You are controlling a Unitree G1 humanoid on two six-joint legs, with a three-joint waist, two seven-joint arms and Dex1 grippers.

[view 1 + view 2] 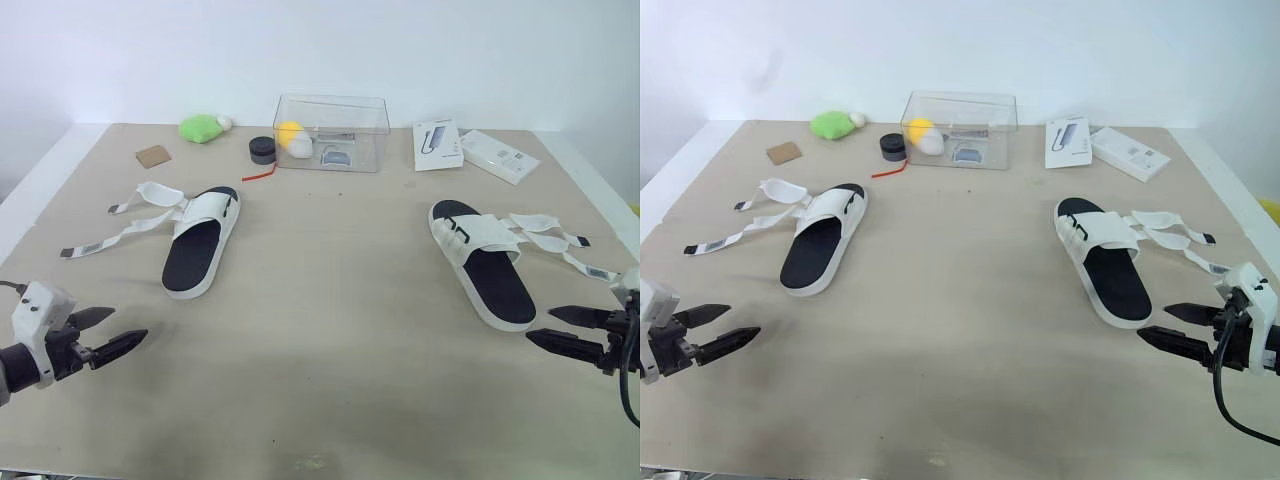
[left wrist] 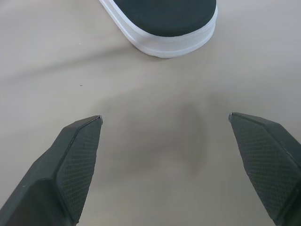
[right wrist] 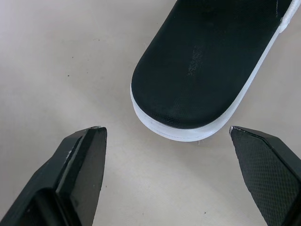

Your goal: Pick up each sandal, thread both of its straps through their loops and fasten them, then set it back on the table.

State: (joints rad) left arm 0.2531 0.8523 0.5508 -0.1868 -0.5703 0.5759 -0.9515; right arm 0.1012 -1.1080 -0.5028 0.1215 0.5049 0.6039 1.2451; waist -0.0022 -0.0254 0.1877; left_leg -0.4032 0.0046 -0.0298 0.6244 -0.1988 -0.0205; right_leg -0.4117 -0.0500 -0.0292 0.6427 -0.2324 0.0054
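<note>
On the table's [image 1: 330, 310] near left edge, the left gripper [image 1: 128, 324] hangs wide open and empty; the right gripper [image 1: 540, 323] does likewise at near right. Each faces a heel: left sandal [image 1: 200, 245], right sandal [image 1: 490, 262], straps [image 1: 130, 215] splayed outward. Pinching only a heel could make a sandal tip or skid, and loose straps may snag.

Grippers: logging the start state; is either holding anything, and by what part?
Nothing: left gripper and right gripper are both open, clear of the left sandal and right sandal.
</note>
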